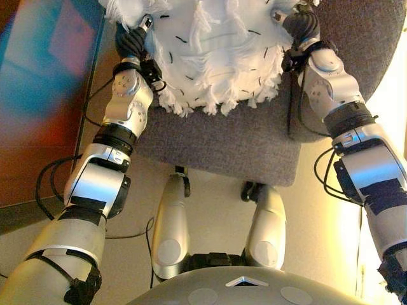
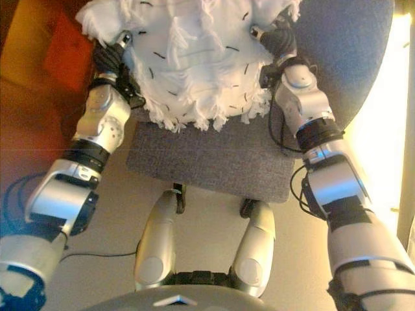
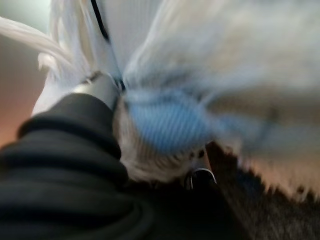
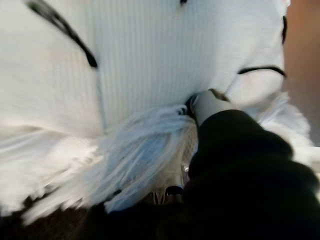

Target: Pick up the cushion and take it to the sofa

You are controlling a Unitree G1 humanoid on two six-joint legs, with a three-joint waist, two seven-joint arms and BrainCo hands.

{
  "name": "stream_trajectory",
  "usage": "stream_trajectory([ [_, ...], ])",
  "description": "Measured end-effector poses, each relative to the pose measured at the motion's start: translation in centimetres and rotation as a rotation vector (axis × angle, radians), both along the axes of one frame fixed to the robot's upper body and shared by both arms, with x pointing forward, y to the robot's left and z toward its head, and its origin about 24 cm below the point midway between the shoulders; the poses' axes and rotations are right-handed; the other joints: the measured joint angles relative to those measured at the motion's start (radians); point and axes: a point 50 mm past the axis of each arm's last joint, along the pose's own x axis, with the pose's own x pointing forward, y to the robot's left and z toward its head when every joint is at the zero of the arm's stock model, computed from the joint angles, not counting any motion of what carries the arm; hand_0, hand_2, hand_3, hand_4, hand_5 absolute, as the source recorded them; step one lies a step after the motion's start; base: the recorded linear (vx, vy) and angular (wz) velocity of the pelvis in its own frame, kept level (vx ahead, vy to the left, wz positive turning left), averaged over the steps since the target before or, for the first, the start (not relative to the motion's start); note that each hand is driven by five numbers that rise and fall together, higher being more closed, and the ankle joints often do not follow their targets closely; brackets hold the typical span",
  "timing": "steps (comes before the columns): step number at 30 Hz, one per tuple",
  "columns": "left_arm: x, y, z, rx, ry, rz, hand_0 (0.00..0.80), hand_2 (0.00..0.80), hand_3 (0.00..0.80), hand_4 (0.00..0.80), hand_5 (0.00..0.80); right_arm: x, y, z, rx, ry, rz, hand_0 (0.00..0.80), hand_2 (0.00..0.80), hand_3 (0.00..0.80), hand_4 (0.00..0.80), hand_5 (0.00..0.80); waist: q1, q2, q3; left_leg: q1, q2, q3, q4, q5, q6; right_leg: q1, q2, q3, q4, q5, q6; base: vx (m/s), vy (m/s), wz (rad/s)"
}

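Observation:
A white fringed cushion (image 1: 216, 51) with short black marks lies on the grey fabric seat of a chair (image 1: 229, 143). My left hand (image 1: 135, 39) is against the cushion's left edge and my right hand (image 1: 300, 25) is against its right edge. Both hands reach into the fringe, but their silver fingertips still show. In the left wrist view the dark cover (image 3: 70, 130) presses against the cushion (image 3: 225, 60). In the right wrist view the hand (image 4: 240, 150) lies against the cushion's ribbed cloth (image 4: 125, 65).
The chair's grey back (image 1: 362, 38) rises at the right behind the cushion. A dark reddish-brown panel (image 1: 38, 95) stands to the left of the chair. Beige floor (image 1: 216, 210) lies in front of the seat's near edge.

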Motion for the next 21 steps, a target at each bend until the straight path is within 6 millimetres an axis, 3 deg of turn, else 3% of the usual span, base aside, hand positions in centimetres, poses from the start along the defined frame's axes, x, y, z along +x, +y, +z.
stream_trajectory([
  [12, 0.2, -0.2, 2.0, 0.020, -0.046, -0.028, 0.000, 0.000, 0.000, 0.000, 0.000, 0.1, -0.8, 0.1, 0.052, 0.017, -0.037, 0.000, 0.000, 0.000, 0.000, 0.000, 0.019, 0.000, 0.000, 0.022, -0.001, 0.000, -0.036, 0.020, -0.001, 0.022, 0.000, -0.016, -0.027, 0.006, -0.002, 0.021, -0.024, 0.01],
  [21, -0.9, 4.6, 4.2, 0.041, -0.153, 0.090, 0.000, 0.000, 0.000, 0.000, 0.000, -0.3, -2.1, 0.8, 0.119, -0.041, -0.098, 0.000, 0.000, 0.000, 0.000, 0.000, 0.026, -0.002, -0.003, 0.132, 0.000, 0.012, -0.178, 0.070, -0.015, 0.108, 0.026, -0.037, -0.126, 0.024, 0.000, -0.003, -0.024, -0.01],
])
